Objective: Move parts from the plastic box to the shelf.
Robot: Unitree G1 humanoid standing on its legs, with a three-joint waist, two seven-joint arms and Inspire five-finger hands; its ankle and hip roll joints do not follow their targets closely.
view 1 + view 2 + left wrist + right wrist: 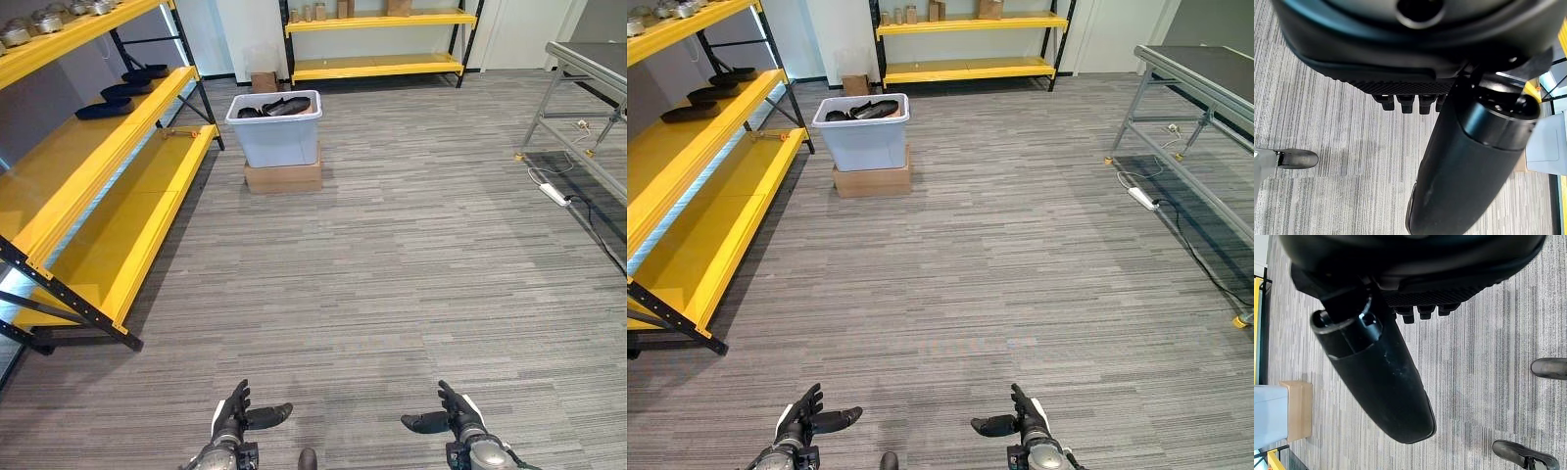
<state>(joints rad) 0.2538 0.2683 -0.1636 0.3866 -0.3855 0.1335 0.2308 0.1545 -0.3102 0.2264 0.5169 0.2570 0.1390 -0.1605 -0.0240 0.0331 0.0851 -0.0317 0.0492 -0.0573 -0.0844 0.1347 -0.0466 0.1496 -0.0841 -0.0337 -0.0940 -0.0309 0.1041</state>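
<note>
A pale blue plastic box [274, 132] stands far ahead on a flat cardboard box [283, 177], with dark curved parts [274, 106] piled inside it. Just left of it runs the long yellow shelf [98, 196]; several similar dark parts [122, 93] lie on its middle level. My left hand [235, 416] and right hand [453, 416] hover low over the carpet at the near edge, far from the box. Both are open with thumbs pointing inward and nothing in them. The left thumb [1469, 161] and right thumb [1381, 377] hang over bare carpet.
Metal parts [49, 20] line the shelf's top level. A second yellow shelf [377, 67] stands against the far wall. A metal-framed table [588, 69] is at the right, with a power strip [554, 193] and cable on the floor beside it. Wide carpet lies between me and the box.
</note>
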